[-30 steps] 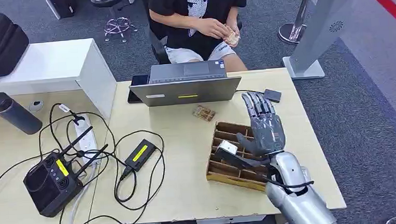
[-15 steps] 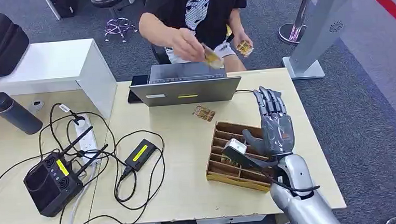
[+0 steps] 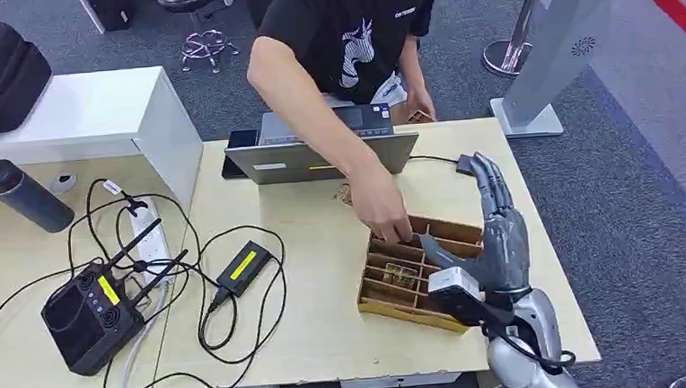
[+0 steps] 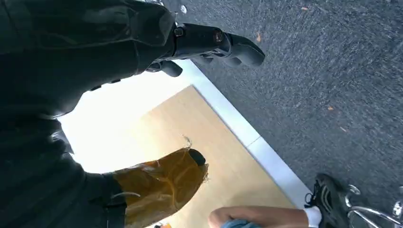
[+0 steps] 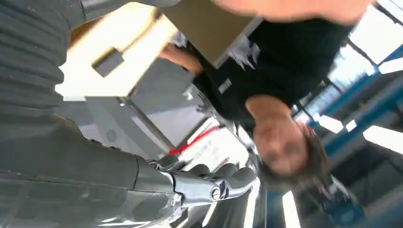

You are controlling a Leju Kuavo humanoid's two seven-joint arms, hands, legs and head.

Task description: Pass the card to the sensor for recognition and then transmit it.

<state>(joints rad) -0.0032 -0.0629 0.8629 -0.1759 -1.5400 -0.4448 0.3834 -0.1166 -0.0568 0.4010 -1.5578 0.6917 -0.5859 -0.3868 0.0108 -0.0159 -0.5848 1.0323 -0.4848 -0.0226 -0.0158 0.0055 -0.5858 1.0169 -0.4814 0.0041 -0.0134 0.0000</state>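
While raised, right hand [image 3: 494, 230] flat, fingers straight

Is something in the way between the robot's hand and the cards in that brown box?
Yes. A person's hand reaches into the slotted box, right over the slots next to the right hand. The robot's open hand hovers at the box's right side, so the person's hand blocks the cards for now.

table [image 3: 326, 276] pale wood-grain laminate, smooth matt | divided tray [image 3: 377, 295] brown cardboard, matt | laptop [image 3: 319, 155] grey metal lid, satin | right hand [image 3: 495, 239] grey plastic, slight sheen; forearm polished silver metal | floor [image 3: 645, 184] grey carpet, rough | bottle [image 3: 20, 196] dark, matt
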